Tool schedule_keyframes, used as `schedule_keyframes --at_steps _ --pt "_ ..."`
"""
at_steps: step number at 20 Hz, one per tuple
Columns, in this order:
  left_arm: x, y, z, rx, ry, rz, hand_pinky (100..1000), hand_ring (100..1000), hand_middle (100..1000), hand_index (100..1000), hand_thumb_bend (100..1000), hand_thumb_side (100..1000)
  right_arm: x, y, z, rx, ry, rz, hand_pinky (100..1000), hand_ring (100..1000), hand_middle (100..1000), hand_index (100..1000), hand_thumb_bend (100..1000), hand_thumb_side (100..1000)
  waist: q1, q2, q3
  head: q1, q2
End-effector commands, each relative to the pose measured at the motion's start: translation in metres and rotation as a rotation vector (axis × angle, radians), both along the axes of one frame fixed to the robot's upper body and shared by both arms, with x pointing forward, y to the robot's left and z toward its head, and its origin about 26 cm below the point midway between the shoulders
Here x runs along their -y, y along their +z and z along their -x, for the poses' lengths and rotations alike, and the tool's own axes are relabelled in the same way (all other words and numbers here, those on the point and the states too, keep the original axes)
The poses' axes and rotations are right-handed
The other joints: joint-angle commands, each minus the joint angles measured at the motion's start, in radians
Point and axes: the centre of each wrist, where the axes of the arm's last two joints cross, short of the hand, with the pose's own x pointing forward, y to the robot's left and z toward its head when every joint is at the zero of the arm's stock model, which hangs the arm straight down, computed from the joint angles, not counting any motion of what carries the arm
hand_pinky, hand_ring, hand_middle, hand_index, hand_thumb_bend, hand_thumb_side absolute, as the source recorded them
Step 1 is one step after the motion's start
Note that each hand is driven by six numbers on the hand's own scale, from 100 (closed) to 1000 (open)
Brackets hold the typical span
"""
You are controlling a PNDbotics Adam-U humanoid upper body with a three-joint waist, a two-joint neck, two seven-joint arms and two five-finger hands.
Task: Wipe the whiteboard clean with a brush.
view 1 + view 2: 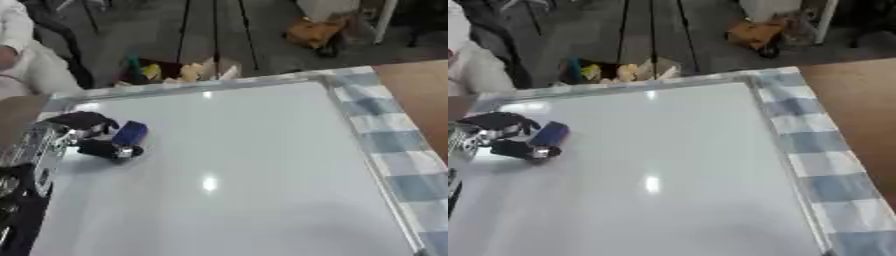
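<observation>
A white whiteboard [236,165] lies flat and fills most of the view, with no marks visible on it. Near its left edge my left hand [92,134] rests on the board, fingers and thumb open at a small blue brush [130,132]. The brush stands between the upper fingers and the lower thumb, its blue body pointing toward the board's far edge. The silver and black left arm [31,155] enters from the lower left. My right hand shows in no view.
A blue and white checked cloth [394,145] runs along the board's right side, with brown tabletop [420,95] beyond. A box of coloured items [175,72] and tripod legs stand on the floor past the far edge. A person in white sits at the far left.
</observation>
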Motion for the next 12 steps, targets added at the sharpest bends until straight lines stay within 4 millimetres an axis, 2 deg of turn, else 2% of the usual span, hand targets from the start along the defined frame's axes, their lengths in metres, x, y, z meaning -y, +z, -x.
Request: schedule_keyframes --at_steps 1,5,8,9,10,11,12 --pt "-0.002 0.015 -0.001 0.074 0.046 -0.037 837 898 783 951 648 1000 0.000 0.007 0.000 0.023 0.013 0.019 831 838 574 905 100 959 -0.006 -0.016 -0.002 0.006 -0.001" --pt "0.004 0.009 -0.004 0.098 0.070 -0.070 836 891 770 934 613 1000 -0.001 0.007 0.000 0.023 0.016 0.020 832 839 574 906 100 959 -0.006 -0.015 -0.003 0.008 0.000" --pt "0.008 0.004 -0.006 0.093 0.073 -0.095 832 883 742 883 552 1000 -0.001 0.007 0.000 0.021 0.016 0.019 832 839 574 906 100 958 -0.007 -0.014 -0.005 0.010 -0.001" --pt "0.009 0.003 -0.006 0.091 0.072 -0.103 828 873 713 845 485 1000 -0.002 0.007 0.000 0.022 0.016 0.019 832 839 574 906 100 959 -0.007 -0.013 -0.006 0.011 0.000" --pt "0.010 0.002 -0.007 0.090 0.071 -0.112 827 873 713 845 485 1000 -0.002 0.007 0.000 0.022 0.016 0.018 832 839 573 906 100 952 -0.008 -0.013 -0.007 0.012 -0.001" --pt "0.011 0.001 -0.007 0.090 0.068 -0.121 824 858 674 803 430 1000 -0.002 0.007 0.000 0.022 0.016 0.018 832 839 573 906 100 958 -0.008 -0.012 -0.008 0.013 -0.002" --pt "0.012 0.000 -0.007 0.088 0.065 -0.129 822 846 645 779 416 1000 -0.002 0.007 0.000 0.022 0.016 0.017 832 839 573 906 100 958 -0.008 -0.012 -0.009 0.013 -0.002"
